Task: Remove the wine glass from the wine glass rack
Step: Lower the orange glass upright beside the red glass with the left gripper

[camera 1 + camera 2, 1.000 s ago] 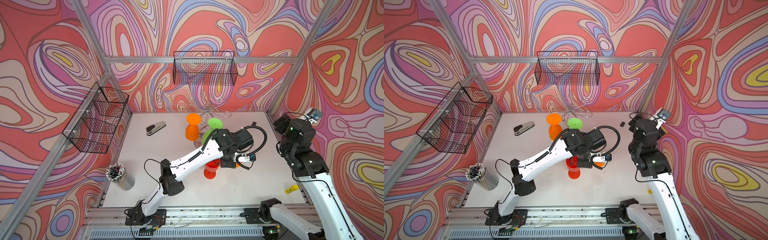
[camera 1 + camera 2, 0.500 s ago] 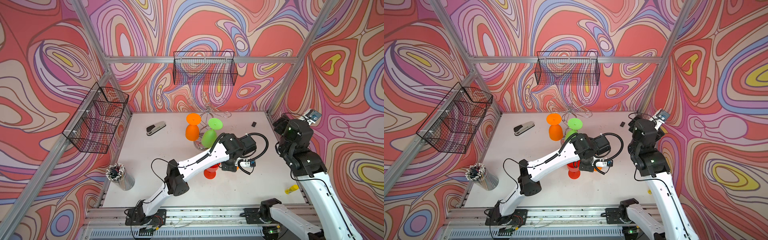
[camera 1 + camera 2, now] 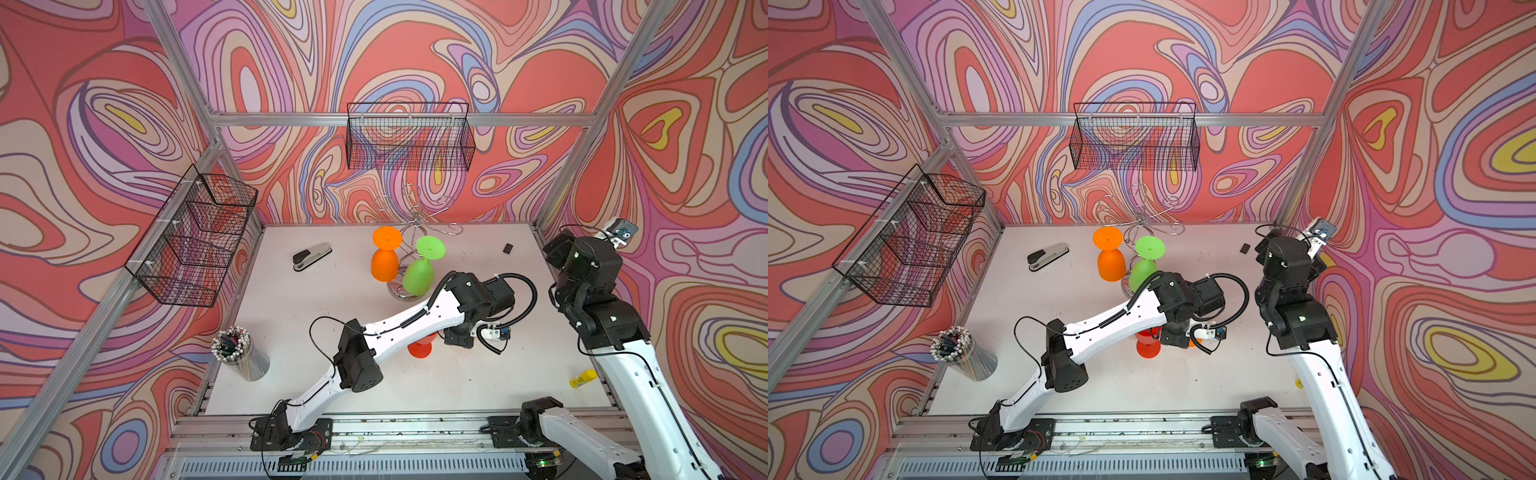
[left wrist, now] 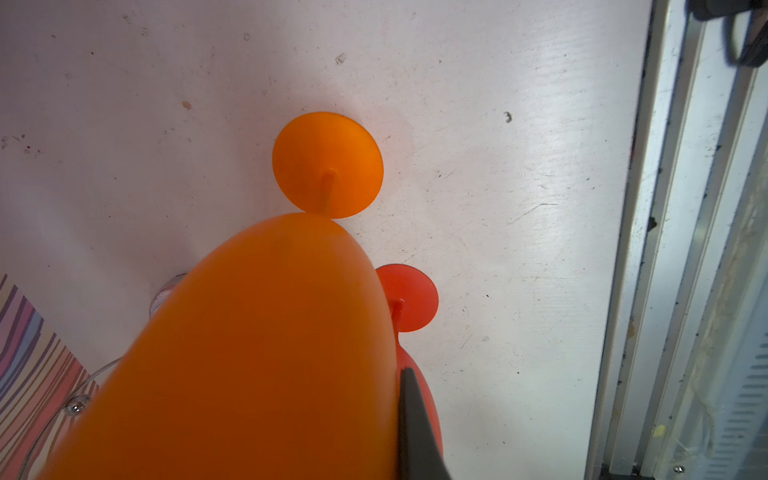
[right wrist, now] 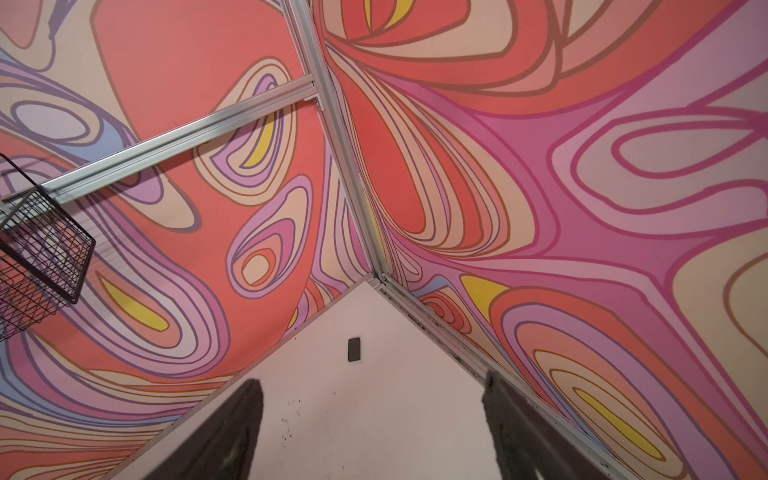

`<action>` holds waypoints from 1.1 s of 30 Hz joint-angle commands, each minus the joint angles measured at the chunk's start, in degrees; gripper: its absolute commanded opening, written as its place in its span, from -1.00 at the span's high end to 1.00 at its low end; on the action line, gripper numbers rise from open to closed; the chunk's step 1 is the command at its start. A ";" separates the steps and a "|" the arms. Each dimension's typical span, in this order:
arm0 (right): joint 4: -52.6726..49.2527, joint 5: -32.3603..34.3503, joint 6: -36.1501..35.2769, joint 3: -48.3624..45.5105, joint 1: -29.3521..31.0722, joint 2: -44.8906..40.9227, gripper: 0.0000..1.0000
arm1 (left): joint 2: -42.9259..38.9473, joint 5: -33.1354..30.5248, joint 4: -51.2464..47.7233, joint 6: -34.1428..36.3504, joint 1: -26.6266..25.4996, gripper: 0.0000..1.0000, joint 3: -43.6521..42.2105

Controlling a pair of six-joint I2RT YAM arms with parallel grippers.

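while on rack [image 3: 417, 219], two glasses [image 3: 417, 276]

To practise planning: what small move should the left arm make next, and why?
Probably set the orange wine glass down on the table: the left gripper is shut on it, clear of the wine glass rack, foot facing bare surface beside the red glass.

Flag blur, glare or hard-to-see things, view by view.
Left wrist view: the orange glass looms close and soft, sheen brightens the table. Right wrist view: the right gripper shows dark, blurred fingers. In both top views the chrome rack nearly melts into the patterned wall.
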 commanded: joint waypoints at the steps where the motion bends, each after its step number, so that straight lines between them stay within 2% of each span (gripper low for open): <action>1: 0.03 -1.24 0.26 -0.78 -0.56 0.06 -0.76 | 1.15 -0.52 -1.68 1.58 -0.28 1.00 -0.63; 15: -0.67 -4.03 1.24 -1.31 -1.85 0.63 -0.75 | 1.60 -1.38 -2.03 1.64 -0.32 0.98 -1.90; 22: -0.75 -4.69 0.93 -1.14 -2.06 0.50 -0.74 | 2.02 -2.72 -1.84 1.59 -0.32 0.63 -1.90; 26: -0.77 -5.29 1.00 -1.40 -2.14 0.59 -0.73 | 2.13 -2.35 -1.84 1.55 -0.30 0.58 -1.88; 29: -0.76 -5.91 1.32 -1.57 -2.29 0.67 -0.73 | 2.03 -2.96 -1.53 1.37 -0.32 0.46 -1.90; 33: -0.75 -6.48 1.51 -1.57 -2.36 0.94 -0.72 | 1.22 -3.68 -0.51 1.29 -0.32 0.14 -1.82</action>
